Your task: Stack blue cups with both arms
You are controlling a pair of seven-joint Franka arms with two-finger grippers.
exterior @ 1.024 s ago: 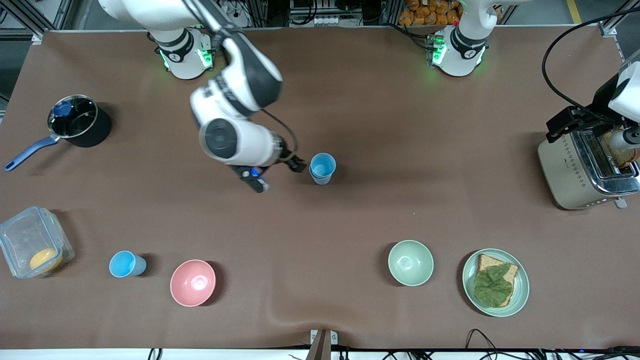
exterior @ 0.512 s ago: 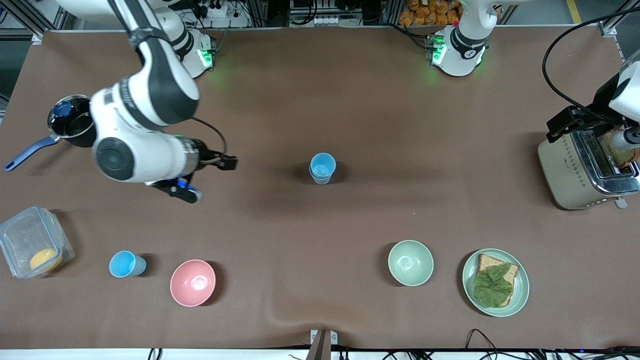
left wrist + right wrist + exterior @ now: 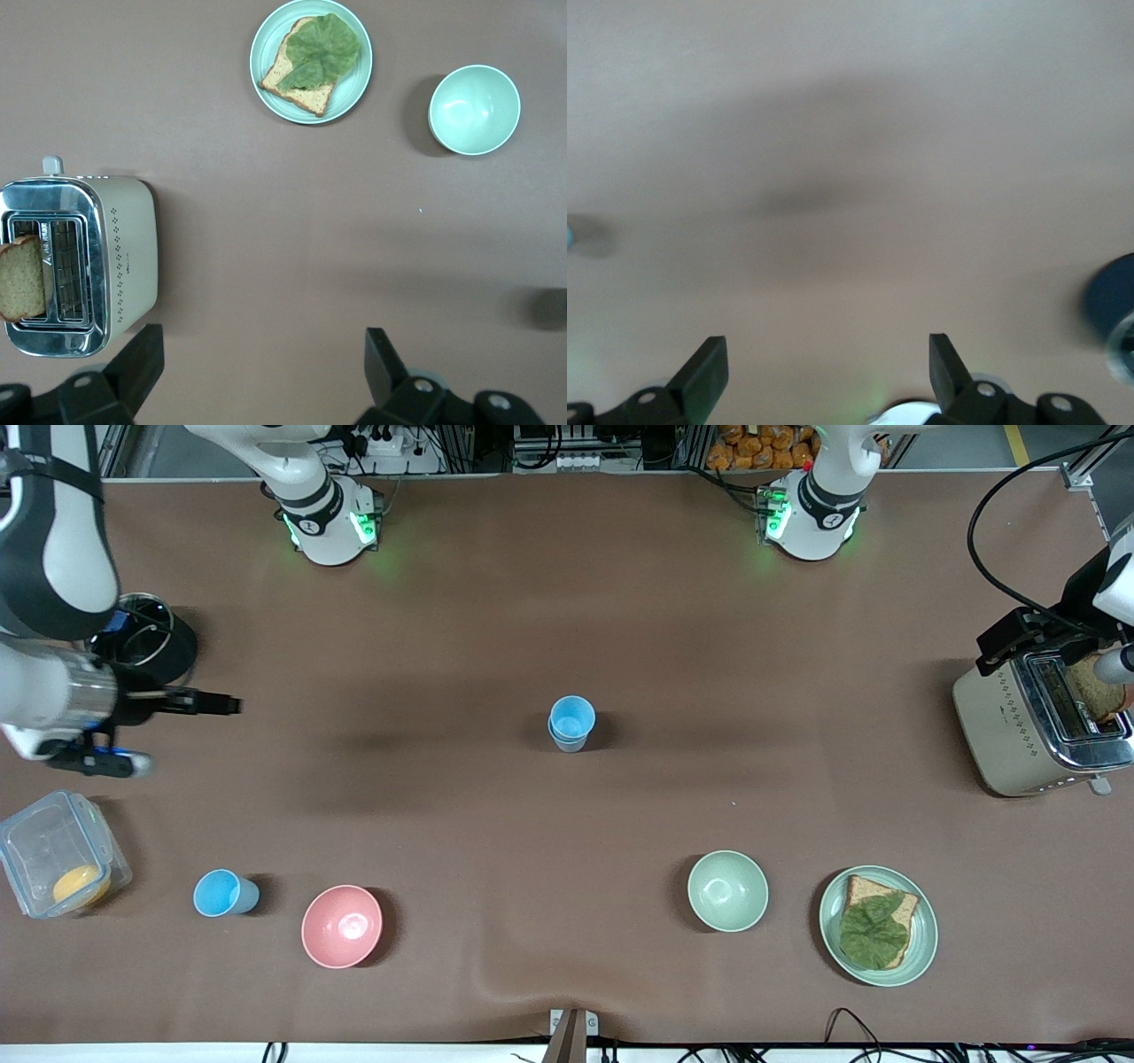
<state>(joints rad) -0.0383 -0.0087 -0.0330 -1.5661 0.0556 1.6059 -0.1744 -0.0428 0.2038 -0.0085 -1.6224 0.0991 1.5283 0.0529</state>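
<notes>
A sky-blue cup sits nested in a duller grey-blue cup (image 3: 570,724), and the stack stands upright at the middle of the table. Another sky-blue cup (image 3: 223,893) stands alone beside the pink bowl (image 3: 342,926), nearer to the front camera. My right gripper (image 3: 221,705) is open and empty, up over the table beside the black pot (image 3: 146,646). In the right wrist view the gripper (image 3: 826,341) shows only bare table between its jaws. My left gripper (image 3: 994,652) waits open and empty high over the toaster (image 3: 1036,722). It also shows in the left wrist view (image 3: 264,336).
A clear box (image 3: 55,864) holding something orange stands near the lone cup. A pale green bowl (image 3: 727,890) and a plate (image 3: 921,943) with bread and a leaf lie toward the left arm's end. The toaster (image 3: 120,252) holds a slice of bread.
My right arm has swung away from the stacked cups toward its own end of the table, its gripper open. The cups and my left arm have stayed put.
</notes>
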